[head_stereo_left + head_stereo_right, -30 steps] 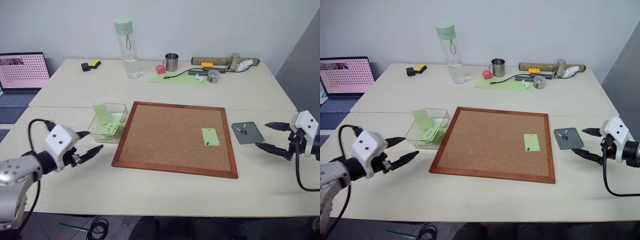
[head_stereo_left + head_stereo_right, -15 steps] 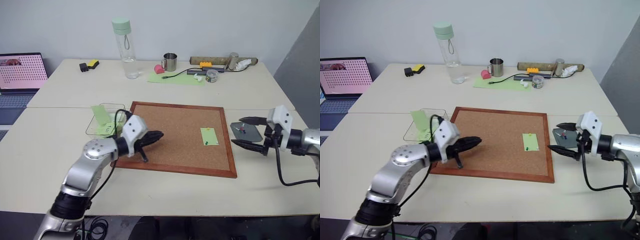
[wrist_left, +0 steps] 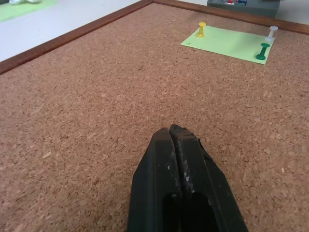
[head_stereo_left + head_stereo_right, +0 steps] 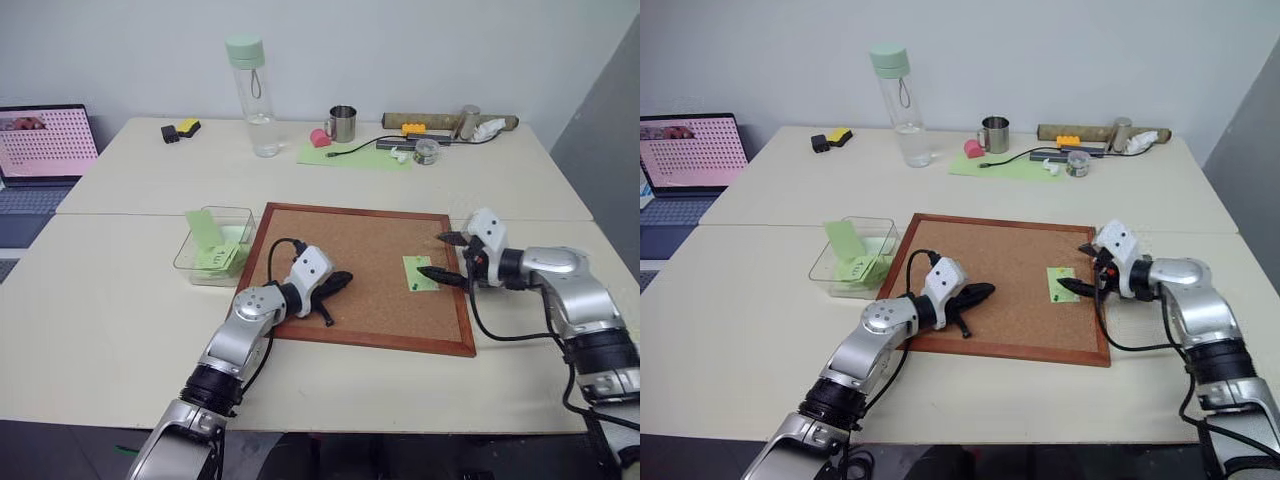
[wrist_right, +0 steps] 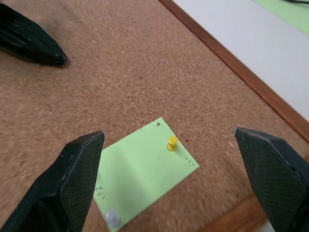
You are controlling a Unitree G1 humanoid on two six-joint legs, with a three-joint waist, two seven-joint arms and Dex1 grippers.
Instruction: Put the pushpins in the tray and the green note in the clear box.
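The green note (image 4: 420,272) lies on the right part of a cork board (image 4: 340,250). A yellow pushpin (image 5: 171,143), a pale one (image 3: 273,33) and a green one (image 3: 263,50) stand in it. My right gripper (image 4: 432,254) hovers over the note, open, its fingers either side of the yellow pin. My left gripper (image 4: 345,278) is shut and empty, low over the board's middle, pointing toward the note. The grey tray (image 3: 260,7) sits just past the board's right edge, with small pins in it. The clear box (image 4: 196,270) stands left of the board and holds green notes.
At the back of the table stand a water bottle (image 4: 248,95), a metal mug (image 4: 342,124), a large green mat (image 4: 350,155) with a cable and some clutter. A laptop (image 4: 40,150) is at the far left.
My left gripper has shut and swung right from beside the clear box onto the cork board. My right gripper has moved left from beside the tray to over the note, still open.
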